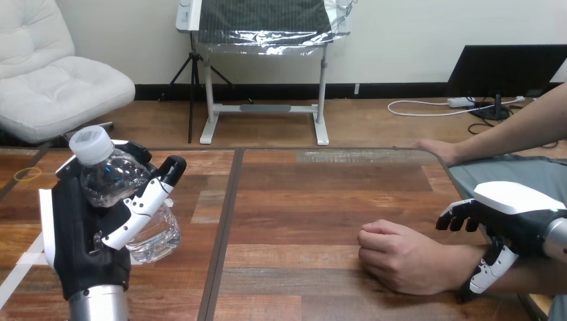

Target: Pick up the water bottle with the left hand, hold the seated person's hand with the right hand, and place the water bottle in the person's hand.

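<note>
In the head view, the robot's left hand (90,234) is raised above the left part of the wooden table (301,200), its silver forearm (100,306) coming up from the bottom edge. Its fingers (144,204) and thumb are wrapped round a clear plastic water bottle (110,177), clamping it against the black palm. The bottle tilts, with its white cap (90,142) up and to the left and its base (157,241) lower and to the right, just past the curled fingers. The bottle is off the tabletop and well apart from the person.

A dark seam (224,234) runs down the table between the two sides. A thin yellow ring (28,174) lies on the wood near the left edge.

On the right, the person's hand (394,257) rests on the table as a loose fist, knuckles toward the seam. The robot's right hand (515,207) sits over the person's wrist (444,271), white shell on top. Its thumb (488,271) curls down across the near side of the wrist and its bent fingers (458,217) reach over the far side, but the hand is not closed round the wrist. The person's other hand (438,150) lies flat on the table's far right edge, well apart from both robot hands.
</note>
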### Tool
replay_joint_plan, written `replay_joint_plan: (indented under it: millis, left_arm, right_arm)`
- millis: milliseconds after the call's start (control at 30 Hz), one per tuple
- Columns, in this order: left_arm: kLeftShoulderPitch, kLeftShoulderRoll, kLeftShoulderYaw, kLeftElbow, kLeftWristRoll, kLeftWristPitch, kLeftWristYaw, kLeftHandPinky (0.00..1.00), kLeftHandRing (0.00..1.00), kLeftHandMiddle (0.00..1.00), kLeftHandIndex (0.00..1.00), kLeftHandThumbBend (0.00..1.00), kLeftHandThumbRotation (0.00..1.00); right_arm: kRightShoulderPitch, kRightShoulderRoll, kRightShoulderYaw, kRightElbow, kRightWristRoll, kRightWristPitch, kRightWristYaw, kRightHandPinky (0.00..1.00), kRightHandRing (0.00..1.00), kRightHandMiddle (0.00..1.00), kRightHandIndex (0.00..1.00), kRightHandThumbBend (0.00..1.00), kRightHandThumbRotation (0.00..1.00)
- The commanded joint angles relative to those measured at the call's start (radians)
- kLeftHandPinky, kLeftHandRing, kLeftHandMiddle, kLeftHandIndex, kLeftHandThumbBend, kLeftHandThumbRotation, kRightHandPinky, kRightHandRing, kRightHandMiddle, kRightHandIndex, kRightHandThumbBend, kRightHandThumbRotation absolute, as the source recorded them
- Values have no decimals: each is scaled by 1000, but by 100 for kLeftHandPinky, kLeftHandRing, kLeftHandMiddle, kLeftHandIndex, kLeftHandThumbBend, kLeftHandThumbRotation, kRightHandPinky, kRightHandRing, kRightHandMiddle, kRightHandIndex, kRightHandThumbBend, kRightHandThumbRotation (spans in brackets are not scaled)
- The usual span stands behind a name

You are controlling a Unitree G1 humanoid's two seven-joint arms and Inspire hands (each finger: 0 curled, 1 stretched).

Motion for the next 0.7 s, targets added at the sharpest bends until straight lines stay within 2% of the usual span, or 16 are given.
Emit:
replay_joint_plan:
  millis: [0,167,367,467,667]
  left_arm:
    - [-74,-2,0,-47,-5,-7,-6,20,26,32,36,58,0]
    - [-75,-2,0,-45,-9,-13,-9,20,26,32,36,57,0]
    - [-75,-2,2,-45,-17,-15,-11,20,26,32,36,56,0]
    - [-75,-2,4,-47,-25,-11,-13,20,26,32,36,56,0]
    - [-74,3,9,-50,-27,-5,-13,20,26,32,36,56,0]
  right_arm:
    - [22,36,45,112,-28,66,-5,59,74,76,76,98,19]
    - [19,41,54,135,-13,57,-1,57,73,76,75,93,20]
    - [21,50,62,148,1,78,28,56,73,77,75,89,22]
    - [25,49,64,147,8,71,38,57,73,77,75,87,23]
    - [56,47,44,103,54,75,72,59,73,77,75,82,23]
